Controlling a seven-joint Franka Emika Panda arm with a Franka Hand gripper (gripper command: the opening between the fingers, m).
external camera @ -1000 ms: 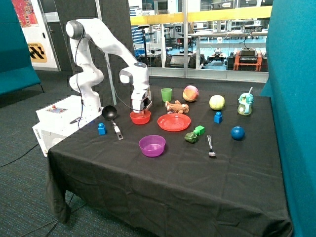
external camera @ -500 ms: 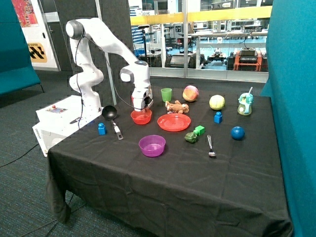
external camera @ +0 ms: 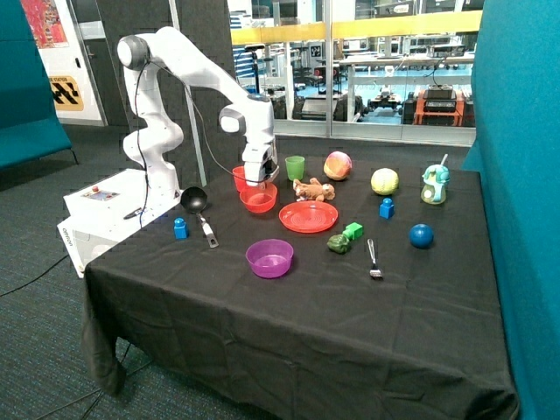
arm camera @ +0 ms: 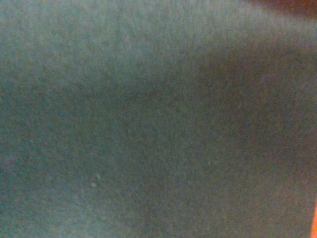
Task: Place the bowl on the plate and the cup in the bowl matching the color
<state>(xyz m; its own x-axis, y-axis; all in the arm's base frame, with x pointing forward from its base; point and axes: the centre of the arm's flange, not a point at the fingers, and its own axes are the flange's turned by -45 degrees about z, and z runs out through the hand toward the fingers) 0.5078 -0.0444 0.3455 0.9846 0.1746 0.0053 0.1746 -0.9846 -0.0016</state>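
Note:
My gripper (external camera: 260,185) is shut on the rim of the small red-orange bowl (external camera: 259,202) and holds it a little above the black tablecloth. The bowl hangs just beside the flat red plate (external camera: 308,217), on the side toward the arm's base, and is apart from it. The red cup (external camera: 238,178) stands upright on the table just behind the bowl. The wrist view shows almost only dark cloth (arm camera: 148,124), with a red sliver at one corner (arm camera: 292,4).
A green cup (external camera: 295,167) and a toy bear (external camera: 312,189) sit behind the plate. A purple bowl (external camera: 269,258) lies toward the front. A black ladle (external camera: 194,200) and a blue block (external camera: 180,228) lie near the base. A fork (external camera: 374,259) and small toys lie past the plate.
The gripper has lifted the red-orange bowl off the cloth and carried it toward the plate. The red cup behind it has come into view.

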